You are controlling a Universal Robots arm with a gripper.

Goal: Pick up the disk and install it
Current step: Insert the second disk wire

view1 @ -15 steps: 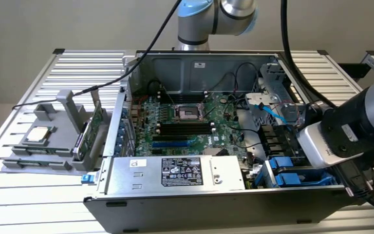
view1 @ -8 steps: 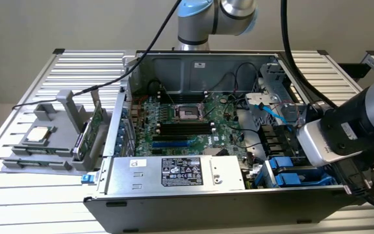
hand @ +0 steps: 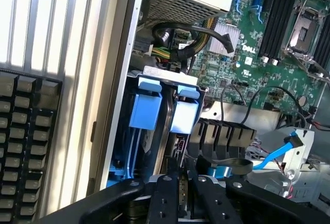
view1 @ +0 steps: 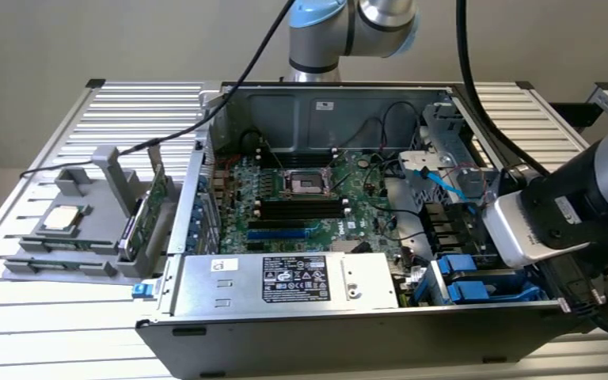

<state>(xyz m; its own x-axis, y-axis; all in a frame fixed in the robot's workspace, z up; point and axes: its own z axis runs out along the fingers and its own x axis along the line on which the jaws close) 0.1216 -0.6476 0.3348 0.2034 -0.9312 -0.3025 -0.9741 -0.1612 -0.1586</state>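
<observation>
Roughly, from the exterior view's left: a grey holder [view1: 77, 229] carries the silver CPU chip [view1: 63, 217], then comes the open computer case [view1: 315, 103] with its green motherboard [view1: 294, 202]. At the exterior view's right, the disk [view1: 484, 281] sits in the drive bay, its blue carrier tabs [hand: 162, 108] upward. The gripper [hand: 180, 193] is just over it, fingers nearly together, most likely clamped on something thin. I judge the disk heavy, stiff and shock-sensitive; the blue carrier edges look the safest hold.
</observation>
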